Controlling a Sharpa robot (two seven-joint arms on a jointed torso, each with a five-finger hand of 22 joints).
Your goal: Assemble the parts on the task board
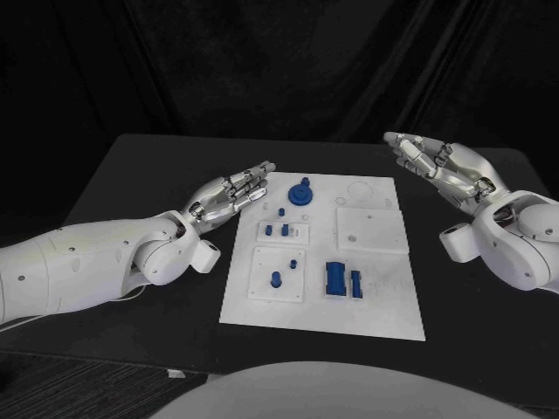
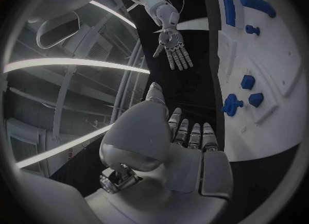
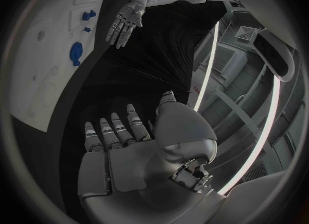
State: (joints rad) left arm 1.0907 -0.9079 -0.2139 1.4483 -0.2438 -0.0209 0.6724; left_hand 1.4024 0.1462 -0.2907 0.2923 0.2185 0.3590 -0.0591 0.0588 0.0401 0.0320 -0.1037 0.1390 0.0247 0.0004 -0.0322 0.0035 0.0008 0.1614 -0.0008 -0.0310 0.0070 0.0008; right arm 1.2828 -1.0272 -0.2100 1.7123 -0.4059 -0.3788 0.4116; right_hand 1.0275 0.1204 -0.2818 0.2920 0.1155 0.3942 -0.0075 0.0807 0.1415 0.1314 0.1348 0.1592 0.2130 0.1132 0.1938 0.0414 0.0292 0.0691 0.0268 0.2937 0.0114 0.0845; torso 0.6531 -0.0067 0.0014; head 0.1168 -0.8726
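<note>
Board point(image 1: 381, 319) is seen with blue parts point(image 1: 342, 279) standing at 6 and 12 o'clock; left hand point(image 1: 230, 196) and right hand point(image 1: 441, 166) are held apart, fingers spread, nothing gripped. Progress cannot be judged.

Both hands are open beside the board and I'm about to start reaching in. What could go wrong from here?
1. The left hand hovers close to the task board edge; a low reach may nudge the board and shift the loose parts.
2. The small blue pegs stand close together, so broad fingers may knock one while taking another.
3. The right hand sits past the board's far corner, so it needs a longer reach to the blue block.
</note>
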